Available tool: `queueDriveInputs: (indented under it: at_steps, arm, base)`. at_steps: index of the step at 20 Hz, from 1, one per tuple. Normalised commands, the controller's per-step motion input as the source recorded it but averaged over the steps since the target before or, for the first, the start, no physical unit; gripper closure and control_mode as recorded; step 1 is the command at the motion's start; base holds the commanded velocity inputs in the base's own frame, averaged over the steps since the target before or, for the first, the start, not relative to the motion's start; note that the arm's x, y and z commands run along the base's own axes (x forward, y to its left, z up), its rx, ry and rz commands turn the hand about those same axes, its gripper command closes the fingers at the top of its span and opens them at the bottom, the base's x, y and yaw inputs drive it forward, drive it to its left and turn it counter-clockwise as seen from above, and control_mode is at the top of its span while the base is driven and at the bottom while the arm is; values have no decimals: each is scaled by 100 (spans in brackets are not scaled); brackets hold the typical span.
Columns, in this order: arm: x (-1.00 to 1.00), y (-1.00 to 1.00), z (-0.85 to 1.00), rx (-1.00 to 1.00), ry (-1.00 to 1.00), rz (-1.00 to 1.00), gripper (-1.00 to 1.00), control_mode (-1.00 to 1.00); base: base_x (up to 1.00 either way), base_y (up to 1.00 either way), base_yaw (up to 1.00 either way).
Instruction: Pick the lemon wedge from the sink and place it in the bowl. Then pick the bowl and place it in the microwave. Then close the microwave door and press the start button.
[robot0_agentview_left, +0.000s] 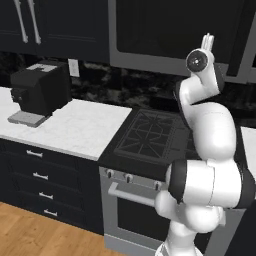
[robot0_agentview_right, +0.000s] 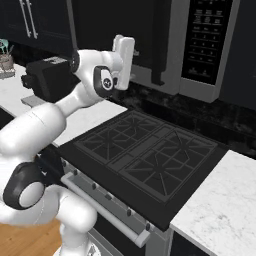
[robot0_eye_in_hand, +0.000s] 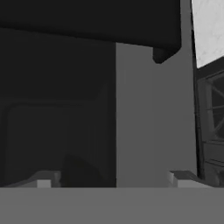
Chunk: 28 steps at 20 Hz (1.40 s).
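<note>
With the fingers spread wide and empty right at the closed microwave door, I judge pressing start comes next – slide toward the dark control strip and push squarely – slowly

Below the pincer lies a black stove; a black coffee machine stands on the white marble worktop to its left.
</note>
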Motion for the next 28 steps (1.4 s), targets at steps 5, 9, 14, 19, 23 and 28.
queueDriveInputs:
  at_steps: [5,9,14,19,23,28]
  arm:
    - [80,-39,0,0,-3,0,-100,-100]
    - [97,-34,-4,0,0,0,-100,-100]
    - [12,-5,-7,0,0,0,-100,-100]
    - [-94,9,25,-4,1,4,-100,-100]
    - [-91,21,33,-9,13,13,-100,-100]
    - [-89,16,31,-14,24,24,-100,-100]
  base:
    - [0,0,0]
    - [0,0,0]
    - [0,0,0]
    - [0,0,0]
    - [0,0,0]
    - [0,0,0]
